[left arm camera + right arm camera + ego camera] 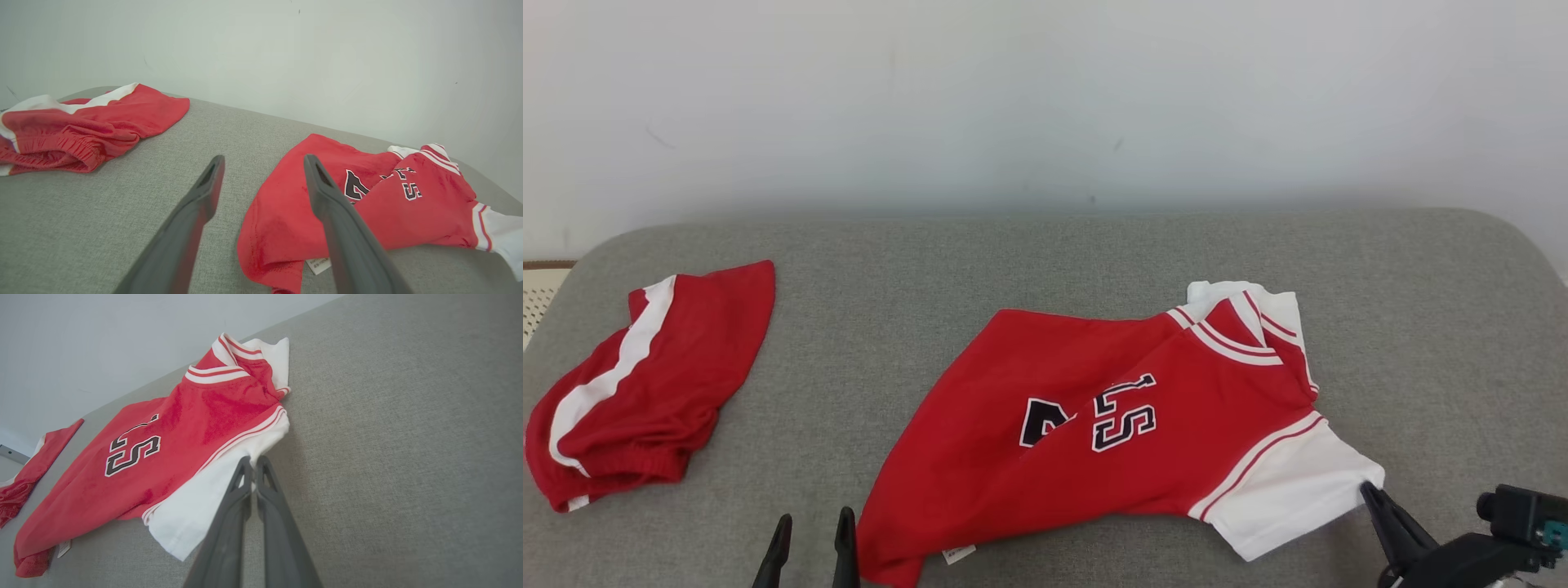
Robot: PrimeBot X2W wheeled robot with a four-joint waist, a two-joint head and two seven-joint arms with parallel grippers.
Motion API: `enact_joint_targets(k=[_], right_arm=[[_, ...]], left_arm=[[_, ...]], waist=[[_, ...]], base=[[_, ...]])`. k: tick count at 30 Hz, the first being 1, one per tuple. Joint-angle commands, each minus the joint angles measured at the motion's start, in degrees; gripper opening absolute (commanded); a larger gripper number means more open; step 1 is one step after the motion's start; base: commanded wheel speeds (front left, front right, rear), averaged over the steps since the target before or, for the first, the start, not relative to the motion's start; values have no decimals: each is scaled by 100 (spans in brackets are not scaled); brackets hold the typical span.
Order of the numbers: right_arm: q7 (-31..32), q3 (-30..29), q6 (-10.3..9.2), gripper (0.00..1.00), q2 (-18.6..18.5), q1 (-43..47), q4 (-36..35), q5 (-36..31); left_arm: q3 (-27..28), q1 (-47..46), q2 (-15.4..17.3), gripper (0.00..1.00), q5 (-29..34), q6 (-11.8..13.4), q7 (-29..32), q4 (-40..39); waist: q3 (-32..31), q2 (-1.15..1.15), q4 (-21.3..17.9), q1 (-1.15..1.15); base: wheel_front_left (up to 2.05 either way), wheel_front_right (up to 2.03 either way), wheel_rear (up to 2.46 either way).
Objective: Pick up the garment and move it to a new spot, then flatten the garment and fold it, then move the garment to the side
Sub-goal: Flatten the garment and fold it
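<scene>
The garment (1127, 425) is a red jersey with white sleeves and dark numerals, lying rumpled on the grey cushion (1045, 261), with its collar toward the right. My right gripper (1368, 488) is shut, its tips pinching the edge of the near white sleeve (212, 490); the right wrist view shows the closed tips (254, 459) right at that sleeve's border. My left gripper (815, 516) stands open just left of the garment's hem, above the cushion. In the left wrist view, the left gripper (263, 159) has one finger over the hem (278, 228), and nothing is between the fingers.
A folded pair of red shorts with a white stripe (645, 384) lies at the cushion's far left. A pale wall (1045, 98) rises behind the cushion. A white label (960, 555) sticks out under the garment's hem. Bare cushion lies to the right of the sleeve.
</scene>
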Motion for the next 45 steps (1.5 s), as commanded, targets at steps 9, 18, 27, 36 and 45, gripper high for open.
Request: enact_joint_targets(k=[9,18,27,36,45], right_arm=[[1008,-721,-4,0,151,952,-865,-159],[1016,-1174,-4,100,458,1046,-759,-1018],[229,-1307,-4,100,747,752,-1010,-1754],[-515,-818,-4,100,825,536,-1027,-1847],[-741,-609,-4,100,841,441,-924,-1889]], left_arm=[[-14,63,4,100,-51,29,-26,-49],[11,-1,3,100,-54,6,-26,2],[64,-2,4,100,1,-11,-26,4],[95,62,4,100,14,-45,-26,67],[32,49,2,100,-3,-136,-26,440]], waist=[[17,0,-64,0],[54,0,8,0],[24,0,55,0],[0,0,91,0],[26,0,49,0]], base=[[0,0,0],[0,0,0],[0,0,0],[0,0,0],[0,0,0]])
